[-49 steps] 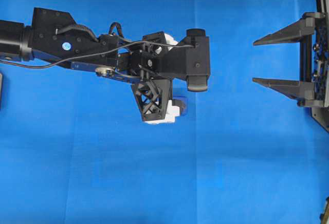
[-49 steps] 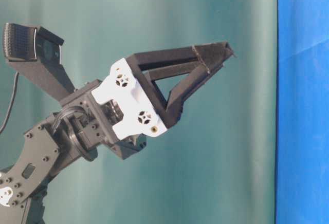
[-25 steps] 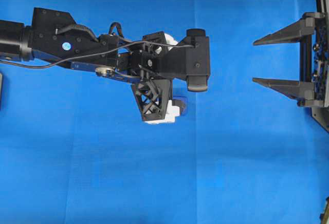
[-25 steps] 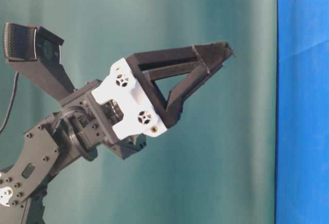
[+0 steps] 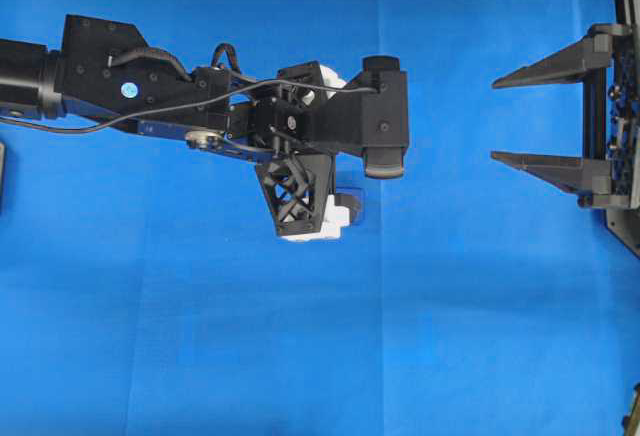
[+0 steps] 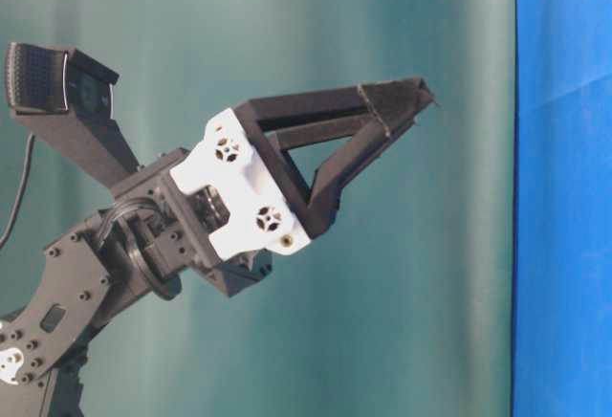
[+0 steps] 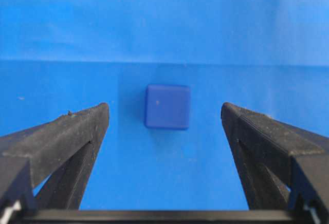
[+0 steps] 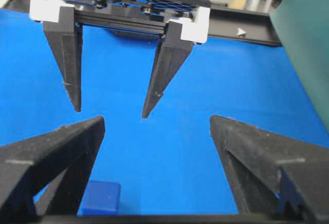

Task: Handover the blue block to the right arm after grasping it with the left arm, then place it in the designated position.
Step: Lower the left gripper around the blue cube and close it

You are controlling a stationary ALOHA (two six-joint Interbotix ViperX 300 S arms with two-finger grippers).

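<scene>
Left wrist view: the blue block [image 7: 167, 106] lay on the blue cloth [image 7: 164, 23], centred between the spread fingers [image 7: 77, 131] of the left gripper [image 7: 164, 118] and touching neither, a pose that appeared set for a straddling descent. Overhead view: the right gripper [image 5: 495, 121] waited well apart at the cloth's edge, jaws likewise released and empty, probably leaving room until the handover.

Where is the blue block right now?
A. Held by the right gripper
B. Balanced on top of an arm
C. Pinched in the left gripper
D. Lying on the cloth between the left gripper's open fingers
D: in the left wrist view the block lies on the cloth, untouched, in the gap between the left gripper's wide-open fingers.
</scene>
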